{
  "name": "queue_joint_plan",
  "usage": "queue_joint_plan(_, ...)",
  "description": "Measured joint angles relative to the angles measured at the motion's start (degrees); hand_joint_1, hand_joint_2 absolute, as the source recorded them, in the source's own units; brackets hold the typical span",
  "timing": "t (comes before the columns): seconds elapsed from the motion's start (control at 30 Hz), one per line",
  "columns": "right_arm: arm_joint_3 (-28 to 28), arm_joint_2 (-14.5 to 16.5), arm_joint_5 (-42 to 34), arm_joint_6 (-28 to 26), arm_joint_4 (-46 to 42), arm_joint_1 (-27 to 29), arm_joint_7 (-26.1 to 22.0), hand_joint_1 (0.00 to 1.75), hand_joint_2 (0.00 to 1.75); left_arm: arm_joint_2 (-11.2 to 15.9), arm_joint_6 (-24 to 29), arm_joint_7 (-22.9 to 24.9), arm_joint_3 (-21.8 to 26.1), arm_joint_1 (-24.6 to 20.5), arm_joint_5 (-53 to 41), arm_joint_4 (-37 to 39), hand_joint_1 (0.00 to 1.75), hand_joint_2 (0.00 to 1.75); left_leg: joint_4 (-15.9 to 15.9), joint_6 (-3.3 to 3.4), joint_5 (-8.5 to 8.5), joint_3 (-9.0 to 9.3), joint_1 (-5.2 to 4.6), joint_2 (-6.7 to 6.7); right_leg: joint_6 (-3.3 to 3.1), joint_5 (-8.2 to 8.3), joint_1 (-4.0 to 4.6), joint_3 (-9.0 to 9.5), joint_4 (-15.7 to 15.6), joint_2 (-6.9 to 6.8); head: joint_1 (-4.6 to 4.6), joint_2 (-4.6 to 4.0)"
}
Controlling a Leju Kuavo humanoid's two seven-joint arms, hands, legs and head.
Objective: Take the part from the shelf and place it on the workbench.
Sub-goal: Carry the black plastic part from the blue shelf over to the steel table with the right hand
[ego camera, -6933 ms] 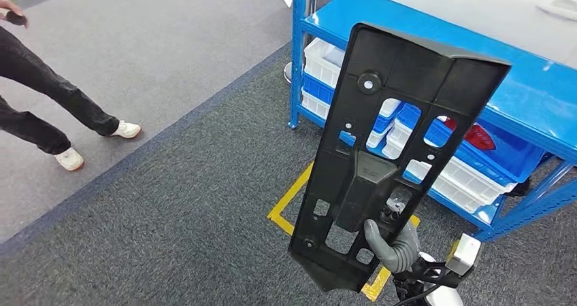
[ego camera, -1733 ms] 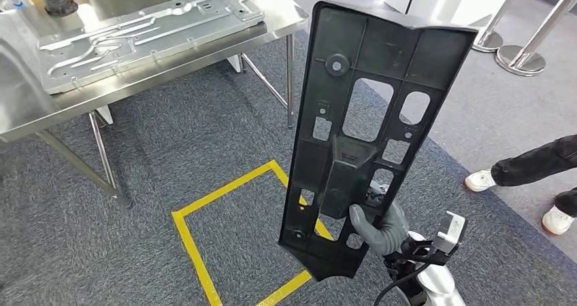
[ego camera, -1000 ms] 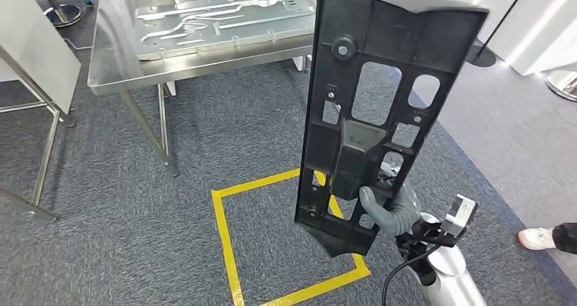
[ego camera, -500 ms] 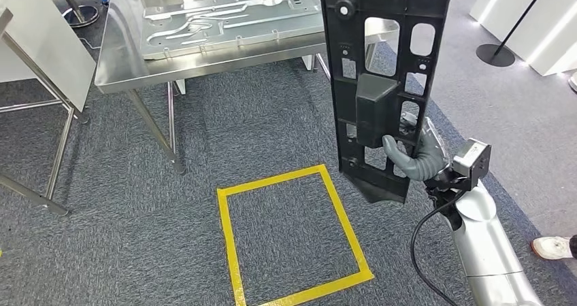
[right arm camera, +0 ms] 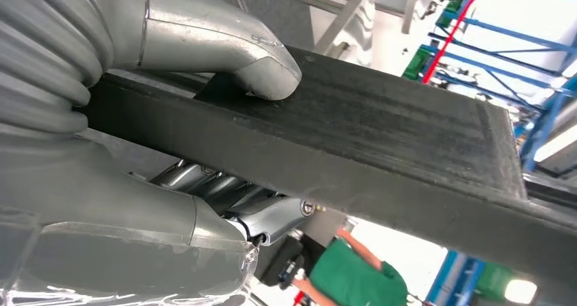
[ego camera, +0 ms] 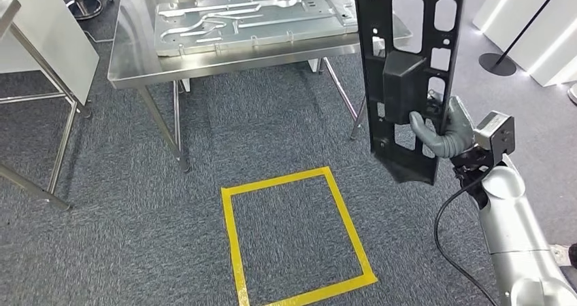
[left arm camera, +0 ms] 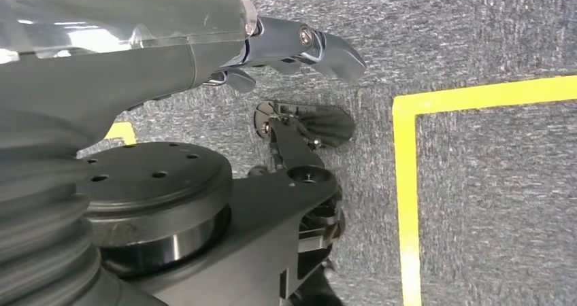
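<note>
1. Since half a second ago the view has swung slightly, so the steel workbench [ego camera: 136, 75] sits a little further right in the head view, and the right hand [ego camera: 442, 132] has carried the black plastic panel [ego camera: 408, 68] higher and to the right, its top edge now cut off by the frame.
2. The right hand clenches the panel near its lower end, thumb across the raised block on its face, fingers wrapped behind; the panel stands nearly upright in the air, on the right, near the tabletop's right end but not touching it.
3. The left hand [left arm camera: 299, 47] hangs low over the carpet beside the yellow floor marking [ego camera: 292, 238], fingers loosely apart with nothing in them.
4. The step in hand looks like the carry to the bench. The next move probably calls for closing in and laying the panel flat on the tabletop.
5. An embossed metal sheet [ego camera: 252, 20] already lies on the tabletop, so free space seems tight.
6. The tabletop's far side is cut off, and the fingers behind the panel are hidden.
</note>
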Motion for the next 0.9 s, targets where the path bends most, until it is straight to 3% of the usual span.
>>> queue_joint_plan(0.03, 0.0, -0.3, 0.0, 0.1, 0.4, 0.0, 0.0, 1.47, 1.75, 0.0, 0.0, 0.1, 0.0, 0.0, 0.0, 0.0, 0.0, 1.75, 0.1, 0.0, -0.15, 0.13, -0.01, -0.09, 0.06, 0.7, -0.04, -0.63, 0.5, 0.03, 0.01, 0.0)
queue_joint_plan(0.07, 0.0, -0.6, 0.0, 0.1, 0.8, -0.1, 0.1, 1.47, 1.75, 0.0, 0.0, 0.1, 0.0, 0.0, -0.1, 0.0, 0.0, 1.75, 0.2, -0.06, -0.36, 0.32, -0.01, -0.22, 0.08, 2.49, -0.1, -0.02, -1.4, 0.04, 0.01, 0.0)
queue_joint_plan(0.13, 0.0, -1.3, 0.0, 0.1, 1.3, -0.6, 0.1, 1.47, 1.75, 0.0, 0.0, 0.1, 0.0, 0.0, -0.2, 0.0, 0.0, 1.75, 0.5, -0.37, -0.95, 0.72, -0.05, -0.47, -0.02, 6.68, -0.19, 3.55, -9.3, 0.06, 0.01, 0.0)
queue_joint_plan(0.17, -0.1, -1.5, 0.0, 0.1, 1.4, -0.9, 0.1, 1.47, 1.75, -0.1, 0.0, 0.2, 0.0, -0.1, -0.2, 0.0, 0.0, 1.75, 0.7, -0.62, -1.27, 0.8, -0.15, -0.56, -0.24, 7.85, -0.09, 5.08, -12.6, 0.11, 0.0, 0.0)
queue_joint_plan(0.23, -0.2, -1.9, 0.0, 0.1, 1.8, -1.3, 0.1, 1.47, 1.75, -0.1, 0.0, 0.2, 0.0, -0.2, -0.4, 0.0, 0.0, 1.75, 1.0, -1.15, -1.73, 0.78, -0.32, -0.64, -0.89, 7.92, 0.22, 6.23, -15.1, 0.2, 0.0, 0.0)
queue_joint_plan(0.33, -0.3, -2.3, -0.2, 0.1, 2.3, -1.5, -0.1, 1.47, 1.75, -0.1, -0.2, 0.3, 0.0, -0.3, -0.4, 0.0, 0.0, 1.75, 1.4, -1.98, -2.47, 0.77, -0.27, -0.5, -1.93, 7.65, 0.17, 6.6, -15.5, 0.18, 0.0, 0.0)
queue_joint_plan(0.37, -0.3, -2.3, -0.3, 0.1, 2.4, -1.6, -0.2, 1.47, 1.75, -0.1, -0.2, 0.3, 0.0, -0.3, -0.4, 0.0, 0.0, 1.75, 2.9, -2.29, -3.29, 0.15, -0.2, -0.36, -2.28, 7.53, 0.07, 6.92, -15.7, 0.14, -0.01, 0.0)
queue_joint_plan(0.4, -0.3, -2.3, -0.5, 0.1, 2.4, -1.6, -0.3, 1.47, 1.75, -0.1, -0.2, 0.3, 0.0, -0.4, -0.4, 0.0, 0.0, 1.75, 5.8, -2.55, -4.6, -1.19, -0.1, -0.21, -2.61, 7.34, 0.04, 7.28, -15.8, 0.1, -0.01, 0.0)
queue_joint_plan(0.47, -0.3, -2.3, -0.6, 0.1, 2.5, -1.7, -0.4, 1.47, 1.75, -0.1, -0.2, 0.3, 0.0, -0.3, -0.4, 0.0, 0.0, 1.75, 13.9, -2.9, -7.48, -5.61, 0.13, 0.0, -3.03, 6.78, 0.22, 7.9, -15.8, 0.03, -0.01, 0.0)
queue_joint_plan(0.5, -0.3, -2.3, -0.6, 0.2, 2.6, -1.7, -0.5, 1.47, 1.75, -0.1, -0.2, 0.3, 0.0, -0.3, -0.4, 0.0, 0.0, 1.75, 17.1, -2.97, -8.14, -7.66, 0.19, 0.05, -3.1, 6.5, 0.29, 8.21, -15.8, 0.03, -0.01, 0.0)
queue_joint_plan(0.53, -0.2, -2.3, -0.7, 0.3, 2.7, -1.7, -0.5, 1.47, 1.75, -0.1, -0.2, 0.3, 0.0, -0.2, -0.4, 0.0, 0.0, 1.75, 18.2, -2.96, -7.54, -8.81, 0.21, 0.08, -3.11, 6.16, 0.35, 8.62, -15.8, 0.03, -0.01, 0.0)
queue_joint_plan(0.57, -0.2, -2.3, -0.7, 0.4, 2.8, -1.7, -0.5, 1.47, 1.75, -0.1, -0.2, 0.4, 0.0, -0.2, -0.4, 0.0, 0.0, 1.75, 17.0, -2.85, -5.8, -8.83, 0.21, 0.1, -3.1, 5.81, 0.4, 9.13, -15.8, 0.04, -0.01, 0.0)
queue_joint_plan(0.63, -0.1, -2.3, -1.3, 1.3, 2.9, -1.9, -0.7, 1.47, 1.75, -0.1, -0.2, 0.4, 0.0, -0.2, -0.4, 0.0, 0.0, 1.75, 9.5, -2.29, -0.51, -6.24, 0.09, 0.12, -2.95, 4.95, 0.43, 10.3, -15.8, 0.05, -0.01, 0.0)
queue_joint_plan(0.67, 0.0, -2.3, -1.9, 1.9, 3.0, -2.0, -0.9, 1.47, 1.75, -0.1, -0.2, 0.4, 0.0, -0.2, -0.4, 0.0, 0.0, 1.75, 5.9, -1.95, 1.33, -4.79, -0.09, 0.14, -2.77, 4.6, 0.52, 10.72, -15.8, 0.08, -0.01, 0.0)
queue_joint_plan(0.73, 0.3, -2.2, -3.0, 3.3, 3.0, -2.5, -1.2, 1.47, 1.75, -0.1, -0.2, 0.5, 0.0, -0.3, -0.4, 0.0, 0.0, 1.75, 2.2, -1.42, 2.13, -3.28, -0.5, 0.16, -2.26, 4.24, 0.5, 10.88, -15.9, 0.13, -0.01, 0.0)
queue_joint_plan(0.83, 1.3, -1.9, -4.5, 4.9, 2.8, -2.8, -1.2, 1.47, 1.75, -0.1, -0.2, 0.8, 0.0, -0.4, -0.6, 0.0, 0.0, 1.75, 0.7, -0.83, 1.83, -2.53, -0.43, 0.06, -1.42, 3.86, 0.39, 10.93, -16.1, 0.06, 0.0, 0.0)
queue_joint_plan(0.9, 2.4, -1.6, -5.6, 5.3, 2.2, -3.3, -1.0, 1.47, 1.75, -0.1, -0.2, 1.0, 0.0, -0.5, -0.8, 0.0, 0.0, 1.75, -0.3, -0.37, 1.9, -1.59, -0.11, 0.04, -1.1, 2.29, 0.31, 9.47, -12.9, 0.1, 0.01, 0.0)
